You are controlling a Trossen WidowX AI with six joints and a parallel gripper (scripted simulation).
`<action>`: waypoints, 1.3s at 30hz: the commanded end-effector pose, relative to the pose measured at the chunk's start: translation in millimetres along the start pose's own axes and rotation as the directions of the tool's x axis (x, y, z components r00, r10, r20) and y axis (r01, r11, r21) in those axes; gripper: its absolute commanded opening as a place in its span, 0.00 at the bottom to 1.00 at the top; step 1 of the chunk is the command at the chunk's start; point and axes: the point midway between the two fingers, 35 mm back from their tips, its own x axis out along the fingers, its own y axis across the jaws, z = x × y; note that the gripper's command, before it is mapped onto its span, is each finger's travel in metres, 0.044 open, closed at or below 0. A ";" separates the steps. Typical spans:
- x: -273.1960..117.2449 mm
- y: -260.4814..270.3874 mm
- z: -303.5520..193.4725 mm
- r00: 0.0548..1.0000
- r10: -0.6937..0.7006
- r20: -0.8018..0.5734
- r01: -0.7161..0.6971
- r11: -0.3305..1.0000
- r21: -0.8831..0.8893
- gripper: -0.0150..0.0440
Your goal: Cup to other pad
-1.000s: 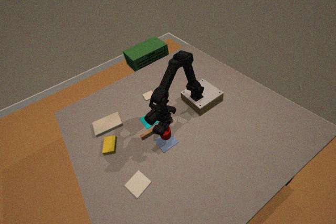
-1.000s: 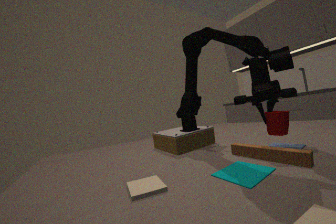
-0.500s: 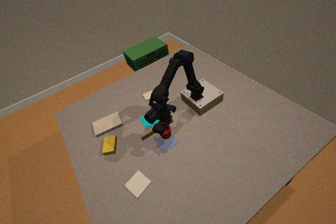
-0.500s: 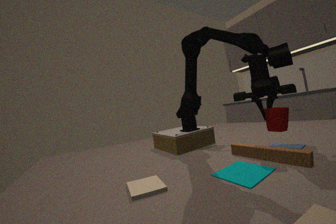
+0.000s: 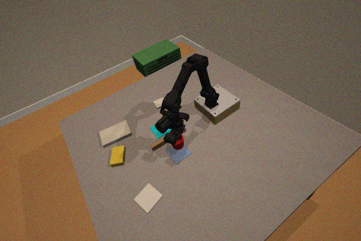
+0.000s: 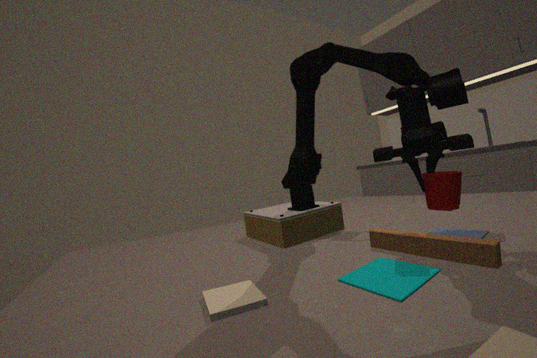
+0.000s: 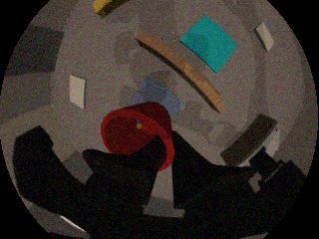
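The red cup [image 5: 178, 143] [image 6: 443, 191] [image 7: 120, 136] hangs in the air above the blue pad [image 5: 178, 156] [image 6: 461, 233] [image 7: 170, 103], roughly upright in the exterior view. My gripper [image 6: 426, 182] [image 7: 168, 132] is shut on the cup's wall, with one finger inside the rim and one outside. Small marbles [image 7: 139, 125], one yellow and one bluish, show inside the cup; any others are hidden. The teal pad [image 5: 158, 133] [image 6: 372, 277] [image 7: 215, 56] lies on the other side of the wooden bar, with no cup on it.
A low wooden bar [image 5: 157, 145] [image 6: 433, 248] [image 7: 185, 69] stands between the pads. A yellow block [image 5: 117, 156] [image 7: 106, 7], flat cream slabs [image 5: 115, 134] [image 5: 148, 198] [image 6: 234, 298] and a green box [image 5: 157, 53] lie farther out. The arm's base block [image 5: 227, 99] [image 6: 312, 225] stands behind.
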 end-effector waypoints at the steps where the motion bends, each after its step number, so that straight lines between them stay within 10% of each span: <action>1: 0.1 0.0 0.0 1.000 0.000 0.000 0.000 1.000 0.000 0.25; 39: 0.1 -39.1 67.2 1.000 -0.002 0.010 0.002 1.000 0.006 0.25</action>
